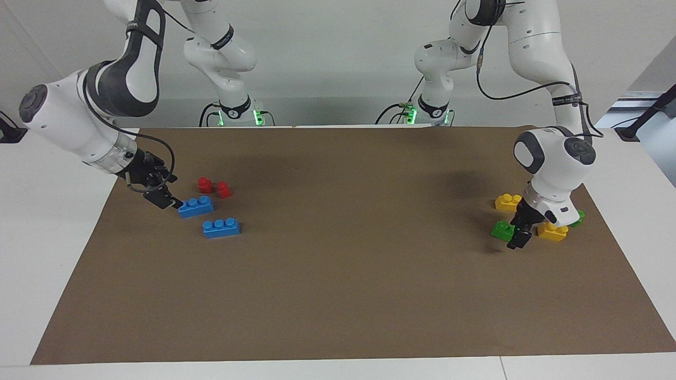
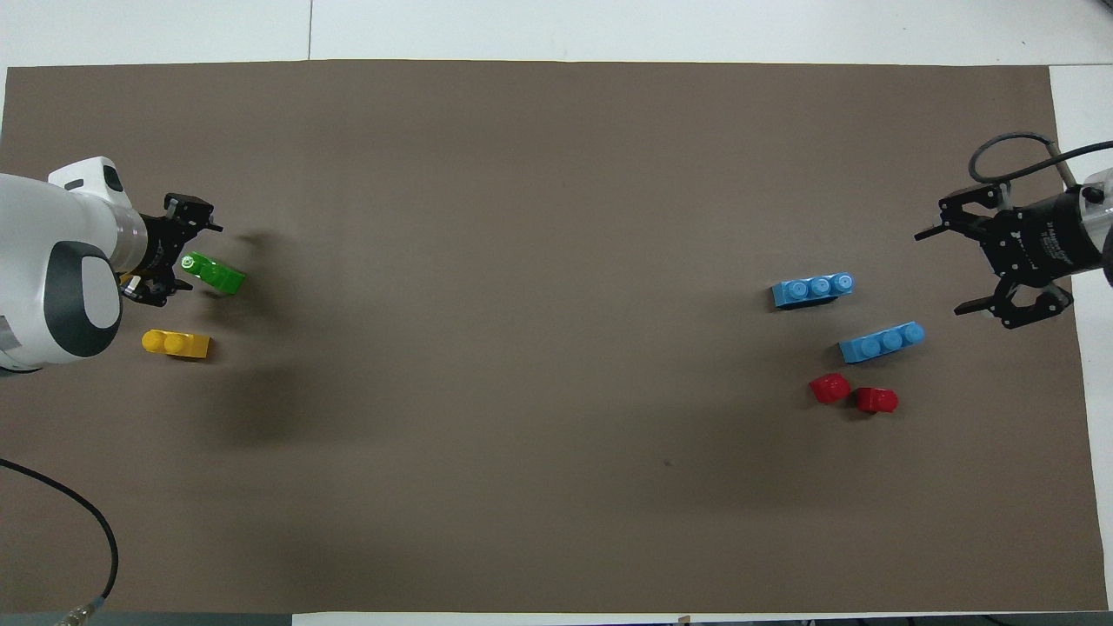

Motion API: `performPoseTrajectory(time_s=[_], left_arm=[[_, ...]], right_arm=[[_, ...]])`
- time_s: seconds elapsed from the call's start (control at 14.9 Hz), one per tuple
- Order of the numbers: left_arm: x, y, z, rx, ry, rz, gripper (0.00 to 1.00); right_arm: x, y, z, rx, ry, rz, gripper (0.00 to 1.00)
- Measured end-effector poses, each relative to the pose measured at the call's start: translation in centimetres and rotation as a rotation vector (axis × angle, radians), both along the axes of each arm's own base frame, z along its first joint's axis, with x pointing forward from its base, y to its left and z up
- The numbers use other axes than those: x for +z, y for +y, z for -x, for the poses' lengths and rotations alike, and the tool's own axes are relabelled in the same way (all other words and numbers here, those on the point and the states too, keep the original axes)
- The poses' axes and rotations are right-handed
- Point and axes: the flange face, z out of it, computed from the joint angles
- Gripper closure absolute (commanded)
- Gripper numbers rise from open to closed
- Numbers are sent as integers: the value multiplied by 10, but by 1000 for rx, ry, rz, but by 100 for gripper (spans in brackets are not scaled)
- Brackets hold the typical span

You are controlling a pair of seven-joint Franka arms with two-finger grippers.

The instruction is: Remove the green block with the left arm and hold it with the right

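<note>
1. The left gripper (image 1: 517,236) (image 2: 169,252) is low over the brown mat (image 2: 556,174) at the left arm's end of the worktop (image 2: 696,26), jaws spread wide.
2. The green block (image 1: 501,230) (image 2: 214,271) lies with one end between those jaws and the rest sticking out past the tips. It is not pinched. Whether either jaw touches it cannot be told.
3. One yellow brick (image 1: 552,231) (image 2: 176,343) sits just beside the left jaws, on the side away from the block. A second yellow brick (image 1: 508,201) lies near the jaws, closer to the robots.
4. A further green piece (image 1: 576,217) peeks out from under the left wrist.
5. The right gripper (image 1: 168,199) (image 2: 943,271) hangs over the mat's edge at the right arm's end, jaws spread and holding nothing.
6. Its jaws point at two blue bricks (image 1: 195,206) (image 2: 813,289) (image 2: 881,341). In the overhead view both bricks lie clear of the tips.
7. Two red pieces (image 1: 205,184) (image 2: 830,388) lie together near the blue bricks, apart from the right jaws.
</note>
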Motion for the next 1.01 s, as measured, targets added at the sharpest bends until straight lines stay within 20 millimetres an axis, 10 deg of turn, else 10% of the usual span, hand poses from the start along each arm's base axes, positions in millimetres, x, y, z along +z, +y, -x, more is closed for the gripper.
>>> performPoseTrajectory(time_s=[0.6, 1.01], left_arm=[[56, -6, -8, -76, 0, -34, 0], [96, -44, -1, -282, 64, -130, 0]], right_arm=[[104, 51, 39, 665, -166, 191, 0], [116, 89, 44, 884, -215, 203, 0]])
